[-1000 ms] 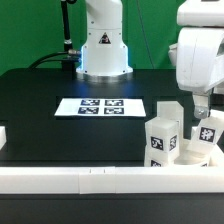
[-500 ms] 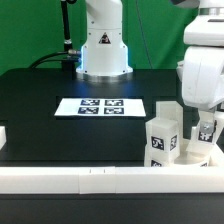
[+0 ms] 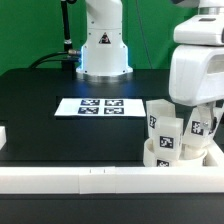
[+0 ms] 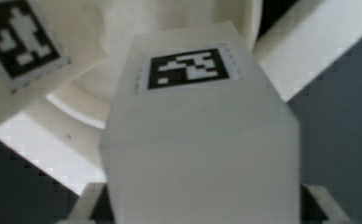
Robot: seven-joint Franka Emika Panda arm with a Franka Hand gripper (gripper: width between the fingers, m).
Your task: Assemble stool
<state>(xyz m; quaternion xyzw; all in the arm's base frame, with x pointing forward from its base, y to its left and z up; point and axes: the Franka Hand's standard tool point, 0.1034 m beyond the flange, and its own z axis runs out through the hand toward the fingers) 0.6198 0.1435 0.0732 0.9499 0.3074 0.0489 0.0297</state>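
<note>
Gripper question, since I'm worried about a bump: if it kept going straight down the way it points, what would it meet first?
Most likely the upright leg filling the wrist view between the fingers, with the round seat beneath it. The gripper is mostly hidden, so depth is uncertain.

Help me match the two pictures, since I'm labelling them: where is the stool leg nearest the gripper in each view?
Exterior view: the leg stands at the exterior view's right, just under the robot's white wrist housing, partly hidden by it, above the seat.
Wrist view: the leg fills the middle of the picture, its tagged end face in sight.
Shared landmark: the seat's curved white rim beside the leg.
</note>
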